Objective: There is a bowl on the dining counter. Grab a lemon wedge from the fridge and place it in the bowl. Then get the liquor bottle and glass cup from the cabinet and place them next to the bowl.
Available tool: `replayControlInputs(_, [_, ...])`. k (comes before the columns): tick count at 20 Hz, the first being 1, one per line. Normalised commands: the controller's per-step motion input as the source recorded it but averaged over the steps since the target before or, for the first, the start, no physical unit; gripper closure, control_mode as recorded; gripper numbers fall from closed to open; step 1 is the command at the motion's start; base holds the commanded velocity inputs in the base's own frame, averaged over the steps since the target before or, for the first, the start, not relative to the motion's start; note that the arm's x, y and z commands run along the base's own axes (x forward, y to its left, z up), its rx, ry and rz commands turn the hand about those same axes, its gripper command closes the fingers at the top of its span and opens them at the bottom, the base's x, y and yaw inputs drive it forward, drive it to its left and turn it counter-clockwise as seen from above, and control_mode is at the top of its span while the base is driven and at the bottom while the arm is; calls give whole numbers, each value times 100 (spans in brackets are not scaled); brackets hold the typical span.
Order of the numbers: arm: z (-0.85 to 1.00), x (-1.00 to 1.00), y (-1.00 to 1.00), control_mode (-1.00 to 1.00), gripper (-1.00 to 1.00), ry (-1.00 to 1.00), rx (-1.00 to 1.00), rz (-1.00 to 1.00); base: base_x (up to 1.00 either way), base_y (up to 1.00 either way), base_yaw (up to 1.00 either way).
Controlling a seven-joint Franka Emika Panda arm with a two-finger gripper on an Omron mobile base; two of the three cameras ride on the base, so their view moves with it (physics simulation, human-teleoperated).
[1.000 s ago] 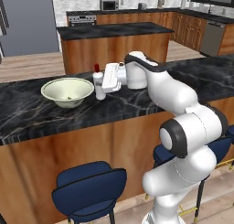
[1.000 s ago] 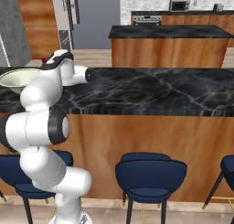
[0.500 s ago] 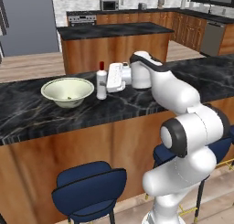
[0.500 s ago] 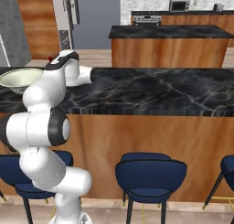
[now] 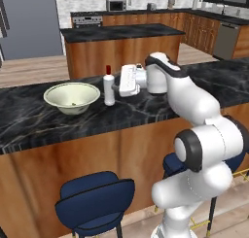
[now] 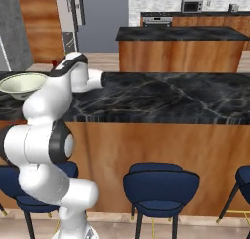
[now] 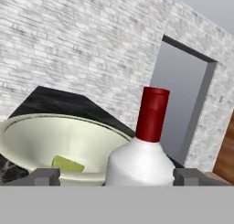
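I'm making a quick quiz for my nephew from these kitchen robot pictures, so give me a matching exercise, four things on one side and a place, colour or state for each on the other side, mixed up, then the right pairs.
Things:
1. bowl
2. liquor bottle
3. lemon wedge
4. gripper

Descriptions:
A. open, one fingertip on each side of the bottle
B. lying inside the bowl
C. pale whitish-green, sitting on the dining counter
D. upright beside the bowl, with a dark red cap

Pairs: 1-C, 2-D, 3-B, 4-A
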Motion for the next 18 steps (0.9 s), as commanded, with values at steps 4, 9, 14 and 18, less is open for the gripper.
replayControlInputs(4, [27,-49,-8,-100,-100,-6,0,-4,0,0,0])
replayControlInputs(9, [28,-74,-2,-100,-100,-10,0,-7,0,0,0])
replayControlInputs(14, [32,-100,0,-100,-100,-2,0,-28,0,0,0])
replayControlInputs(18, [17,-100,-10,-100,-100,14,4,-41,0,0,0])
